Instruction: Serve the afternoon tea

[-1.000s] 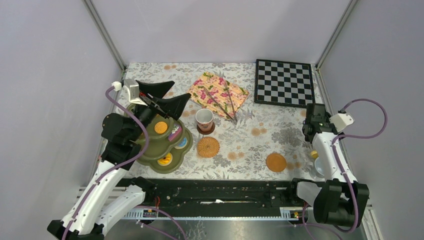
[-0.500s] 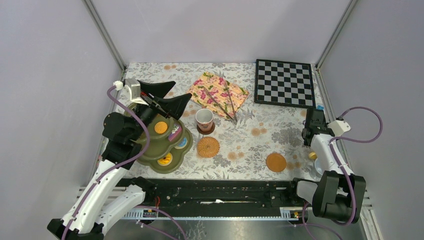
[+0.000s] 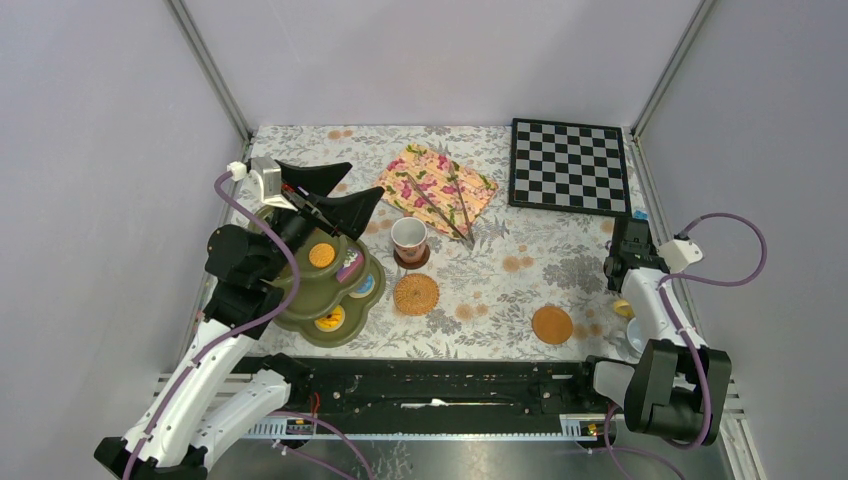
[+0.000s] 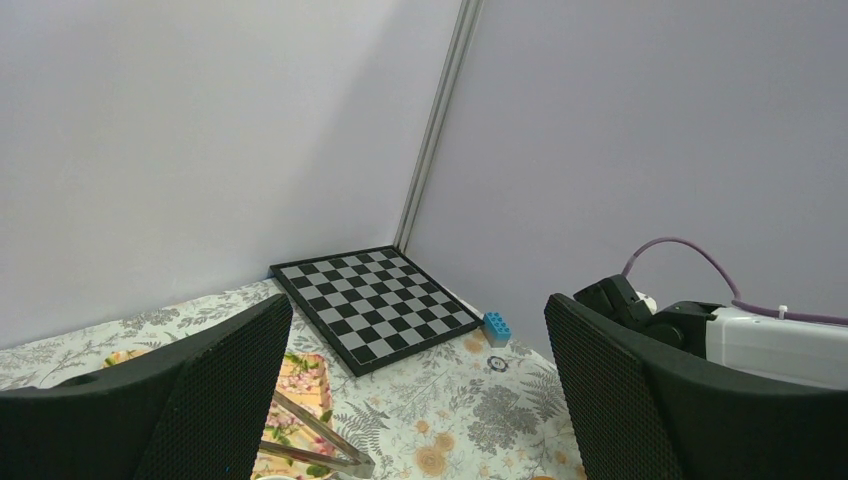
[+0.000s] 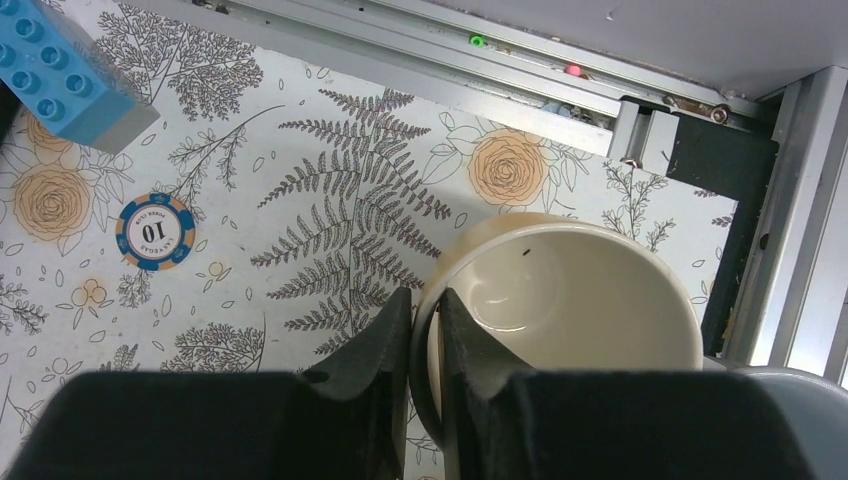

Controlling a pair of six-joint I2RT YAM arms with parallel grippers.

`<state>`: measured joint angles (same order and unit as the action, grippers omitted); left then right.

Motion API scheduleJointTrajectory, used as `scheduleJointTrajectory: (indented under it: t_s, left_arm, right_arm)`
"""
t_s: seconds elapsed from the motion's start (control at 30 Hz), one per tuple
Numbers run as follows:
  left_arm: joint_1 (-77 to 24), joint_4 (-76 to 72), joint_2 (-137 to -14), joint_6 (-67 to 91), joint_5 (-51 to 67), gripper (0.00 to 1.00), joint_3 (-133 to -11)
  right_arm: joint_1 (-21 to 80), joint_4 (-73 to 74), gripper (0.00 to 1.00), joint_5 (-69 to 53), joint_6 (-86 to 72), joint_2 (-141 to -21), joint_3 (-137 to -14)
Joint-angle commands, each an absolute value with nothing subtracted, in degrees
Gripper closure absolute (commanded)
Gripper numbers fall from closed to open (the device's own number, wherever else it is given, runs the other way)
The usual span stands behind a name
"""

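My right gripper (image 5: 427,310) is shut on the rim of the yellow mug (image 5: 560,310), one finger inside the wall and one outside. That mug (image 3: 624,309) stands at the table's right edge, with a pale blue mug (image 5: 800,420) just beside it. A brownish-pink mug (image 3: 408,238) sits on a coaster at the centre. Two bare round coasters (image 3: 416,294) (image 3: 552,324) lie nearer the front. The olive-green stand (image 3: 300,312) holds toy biscuits (image 3: 322,255) at the left. Over it my left gripper (image 3: 335,195) hangs open, holding nothing.
A chessboard (image 3: 568,165) lies at the back right. Metal tongs (image 3: 445,205) rest on a floral napkin (image 3: 436,185). A blue brick (image 5: 60,80) and a poker chip (image 5: 153,232) lie near the yellow mug. The metal frame rail (image 5: 420,55) runs close behind the mug.
My right gripper's fingers have closed onto the yellow mug's rim, and the right wrist has moved down slightly. The left arm has not moved.
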<state>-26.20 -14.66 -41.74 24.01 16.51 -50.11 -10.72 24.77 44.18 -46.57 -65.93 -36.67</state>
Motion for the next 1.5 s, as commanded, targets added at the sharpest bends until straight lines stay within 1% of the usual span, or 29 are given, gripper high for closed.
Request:
scheduleJointTrajectory:
  t_s: [0.0,0.23,0.43,0.57,0.67,0.77,0.87,0.9,0.97,1.07,1.17,1.23,1.3,1.4,1.47]
  left_arm:
    - [-26.37,-16.46,-41.69,23.55,17.11,0.01,-50.63]
    - [-26.44,-16.35,-41.65,23.47,17.10,0.01,-50.69]
    - [-26.53,-16.35,-41.46,23.38,17.01,0.01,-50.70]
    - [-26.54,-16.35,-41.48,23.44,17.05,0.01,-50.72]
    - [-26.54,-16.35,-41.57,23.47,17.05,0.01,-50.71]
    - [-26.54,-16.35,-41.66,23.47,17.22,0.01,-50.71]
    - [-26.54,-16.35,-41.75,23.55,17.24,0.01,-50.71]
    - [-26.54,-16.35,-41.81,23.55,17.23,0.01,-50.71]
    - [-26.54,-16.35,-41.87,23.55,17.31,0.01,-50.70]
    - [-26.54,-16.35,-41.92,23.47,17.26,0.01,-50.69]
    - [-26.51,-16.20,-41.86,23.23,17.00,0.01,-50.74]
    - [-26.54,-16.17,-41.83,23.14,16.92,0.01,-50.71]
    - [-26.52,-16.02,-41.78,23.05,16.67,0.01,-50.72]
    - [-26.54,-15.82,-41.36,22.87,15.65,0.01,-50.59]
    - [-26.46,-15.82,-41.00,22.79,14.50,0.01,-50.39]
  right_arm:
    - [-11.15,23.56,1.00,48.85,-47.53,-66.62,-37.86]
    - [-11.21,23.18,1.00,52.04,-46.17,-65.85,-40.88]
    - [-11.10,20.32,1.00,53.62,-41.75,-62.22,-42.27]
    - [-11.07,15.97,1.00,51.29,-37.02,-57.59,-41.39]
    - [-11.07,9.01,1.00,45.88,-31.59,-51.84,-39.11]
    - [-11.07,2.65,1.00,37.39,-27.27,-45.21,-37.14]
    - [-11.07,-4.56,1.00,26.22,-24.36,-38.80,-35.21]
    - [-11.07,-7.30,1.00,21.64,-23.82,-36.94,-34.44]
    - [-11.07,-12.61,1.00,7.18,-22.76,-34.75,-33.10]
    - [-11.07,-18.85,1.00,-12.31,-24.59,-36.32,-33.08]
    - [-10.81,-25.11,1.00,-31.78,-30.48,-42.61,-35.31]
    - [-9.21,-29.52,1.00,-41.37,-34.90,-47.01,-36.67]
    - [-4.88,-27.65,1.00,-46.26,-34.46,-49.98,-38.45]
    - [5.75,-16.39,1.00,-49.82,-25.65,-52.03,-42.61]
    - [12.62,-9.16,1.00,-49.75,-18.90,-51.96,-44.57]
